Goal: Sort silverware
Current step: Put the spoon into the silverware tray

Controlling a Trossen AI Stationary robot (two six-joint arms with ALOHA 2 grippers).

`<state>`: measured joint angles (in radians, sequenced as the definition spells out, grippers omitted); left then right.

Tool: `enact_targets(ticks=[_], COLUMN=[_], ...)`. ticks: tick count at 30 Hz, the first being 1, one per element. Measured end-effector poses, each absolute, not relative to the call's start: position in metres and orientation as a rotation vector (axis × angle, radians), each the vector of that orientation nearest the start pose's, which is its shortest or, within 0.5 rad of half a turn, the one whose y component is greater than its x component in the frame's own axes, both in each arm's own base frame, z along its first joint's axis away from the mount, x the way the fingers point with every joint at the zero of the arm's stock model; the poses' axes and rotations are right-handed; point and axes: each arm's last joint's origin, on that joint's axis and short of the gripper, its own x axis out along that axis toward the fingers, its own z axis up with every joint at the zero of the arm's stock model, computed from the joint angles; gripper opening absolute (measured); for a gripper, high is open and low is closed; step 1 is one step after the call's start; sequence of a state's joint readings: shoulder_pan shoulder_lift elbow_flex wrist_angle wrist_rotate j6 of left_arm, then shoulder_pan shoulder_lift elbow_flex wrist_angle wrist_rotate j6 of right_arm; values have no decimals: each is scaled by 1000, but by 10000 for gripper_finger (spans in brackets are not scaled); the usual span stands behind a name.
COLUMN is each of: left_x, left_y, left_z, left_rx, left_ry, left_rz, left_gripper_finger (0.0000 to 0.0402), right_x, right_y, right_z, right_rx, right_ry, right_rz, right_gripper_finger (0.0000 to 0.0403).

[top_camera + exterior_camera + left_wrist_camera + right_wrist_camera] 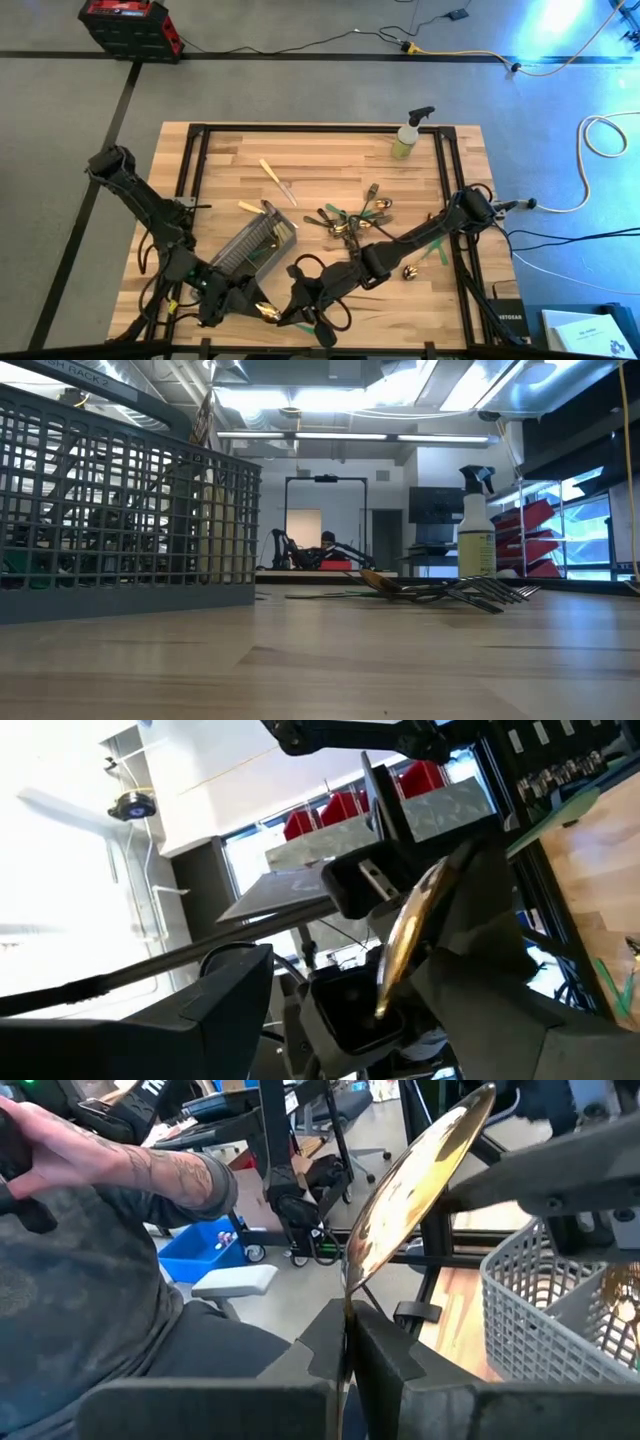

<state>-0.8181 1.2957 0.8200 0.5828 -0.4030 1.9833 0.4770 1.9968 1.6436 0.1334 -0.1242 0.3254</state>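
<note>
Both arms are at the near edge of the light wooden butcher-block table [330, 160], grippers close together.

Right gripper [348, 1348]: fingers pinched fully together on the thin stem of a gold-coloured spoon [415, 1190], whose shiny bowl stands up above the fingertips. In the high view this same spoon [266, 312] shows between the two grippers near the table's front edge.

Left gripper [232, 300]: jaws spread wide, sitting just beside the spoon bowl. In the left wrist view the gold bowl [408, 935] lies between its dark fingers; I cannot tell whether they touch it.

Grey wire-mesh caddy [255, 243]: on the table just behind the left gripper, with cutlery inside.

Loose pile of gold-headed silverware with green and dark handles [352, 220]: mid-table, right of the caddy. Two cream-handled pieces [277, 182] lie apart, farther back. One more piece [412, 270] lies near the right arm.

Yellow-green spray bottle [408, 135]: upright at the far side of the table.

A person's forearm [120, 1165] shows beyond the table in the right wrist view.
</note>
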Motion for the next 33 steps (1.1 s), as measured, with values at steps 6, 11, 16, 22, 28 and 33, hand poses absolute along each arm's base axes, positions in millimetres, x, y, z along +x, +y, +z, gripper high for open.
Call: enact_targets(ticks=[6,11,16,22,28,33], left_x=[205,205,205,205,206,208], left_y=[-202,-202,-201,-201,-201,-202], left_z=[307,307,306,306,305,301], left_rx=[1899,1898,1920,1924,1925,1948], left_ry=[-441,-441,-427,-420,-391,-367], left_rz=[-192,-188,-189,-183,-167,-164], left_gripper_finger=[213,159,134,116,83,54], right_x=[420,420,419,419,420,421], right_y=[220,219,219,218,218,216], right_z=[294,292,289,290,290,292], right_rx=[279,275,271,272,275,279], right_ry=[320,338,355,350,346,331], right_rz=[527,504,461,459,456,450], right_gripper_finger=[0,0,0,0,0,0])
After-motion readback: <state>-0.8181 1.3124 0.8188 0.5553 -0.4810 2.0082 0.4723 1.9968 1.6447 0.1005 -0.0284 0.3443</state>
